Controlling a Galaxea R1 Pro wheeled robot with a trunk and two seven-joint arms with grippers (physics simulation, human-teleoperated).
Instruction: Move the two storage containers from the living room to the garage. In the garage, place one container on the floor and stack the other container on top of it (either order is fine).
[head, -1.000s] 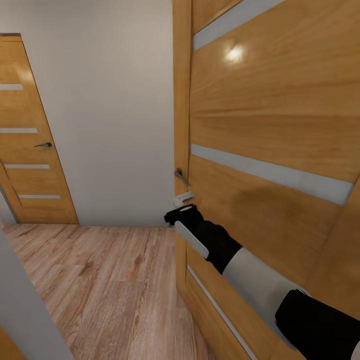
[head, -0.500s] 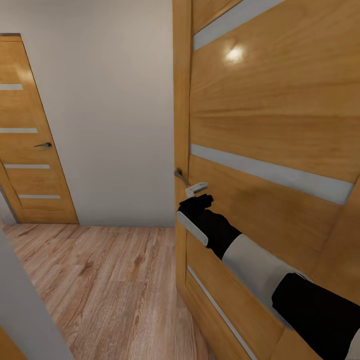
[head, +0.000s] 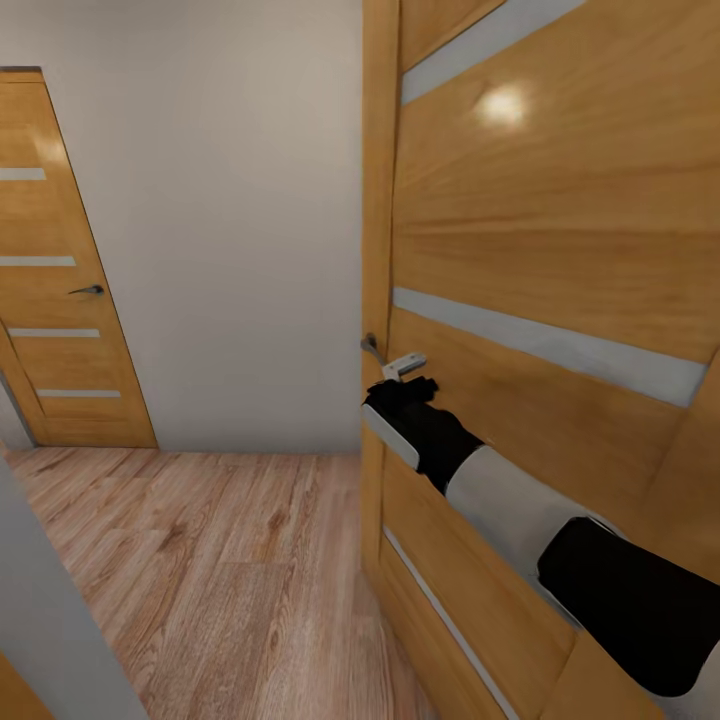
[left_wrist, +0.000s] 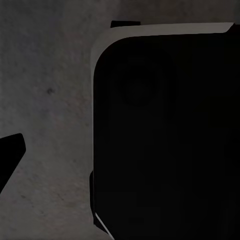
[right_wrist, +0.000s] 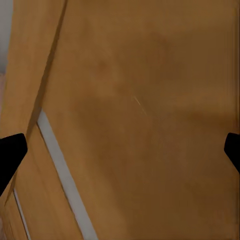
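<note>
Right arm at the door handle, no storage containers in sight.

The right gripper (head: 408, 378) sits against the honey-brown wooden door with grey strips (head: 560, 240), beside its metal lever handle (head: 372, 346), fingers spread wide; left fingers unclear. A glancing push could slip off the handle.

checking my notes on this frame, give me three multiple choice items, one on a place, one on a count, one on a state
1. Where is the right gripper?
A. by the near door's handle
B. on the floor
C. at the far door

2. How many wooden doors show in the head view?
A. one
B. two
C. four

3. How do the right gripper's fingers stand in the right wrist view?
A. shut together
B. clamped on a bin
C. wide apart

Answers: 1 A, the gripper sits just beside the handle. 2 B, near door and far door. 3 C, dark fingertips sit at opposite edges.
</note>
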